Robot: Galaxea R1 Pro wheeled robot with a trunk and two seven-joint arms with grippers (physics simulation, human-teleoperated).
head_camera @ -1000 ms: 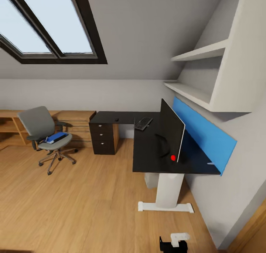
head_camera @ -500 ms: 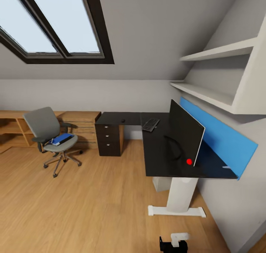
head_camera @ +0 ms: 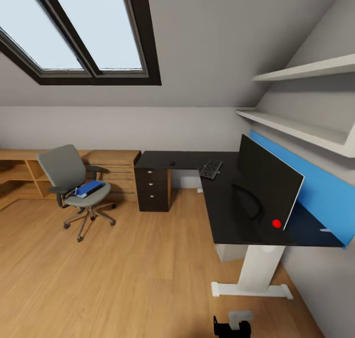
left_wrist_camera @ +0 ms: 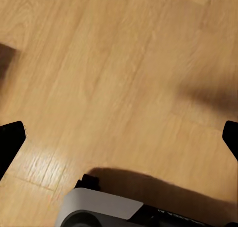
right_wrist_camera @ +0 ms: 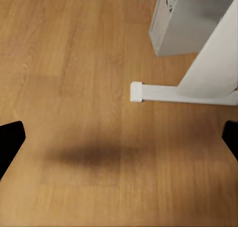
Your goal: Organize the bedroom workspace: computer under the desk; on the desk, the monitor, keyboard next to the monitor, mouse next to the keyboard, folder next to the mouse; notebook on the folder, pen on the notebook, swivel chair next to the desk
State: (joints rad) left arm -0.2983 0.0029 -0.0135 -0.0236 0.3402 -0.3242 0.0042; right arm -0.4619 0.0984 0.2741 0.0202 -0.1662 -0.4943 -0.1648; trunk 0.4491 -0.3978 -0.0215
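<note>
My left gripper [left_wrist_camera: 119, 137] and right gripper [right_wrist_camera: 119, 137] hang over bare floor, fingers spread wide, holding nothing — I'm driving. The swivel chair [head_camera: 74, 180] stands far left, well apart from the desk [head_camera: 222, 205], the folder [head_camera: 89, 188] on its seat. The keyboard [head_camera: 211, 169] lies near the monitor [head_camera: 268, 186] — already placed.

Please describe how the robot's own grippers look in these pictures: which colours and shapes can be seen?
In each wrist view, the fingers show as black tips, left and right. Behind the left gripper sits a rounded light-grey part with black trim. The head view shows a small black-and-white part.
</note>
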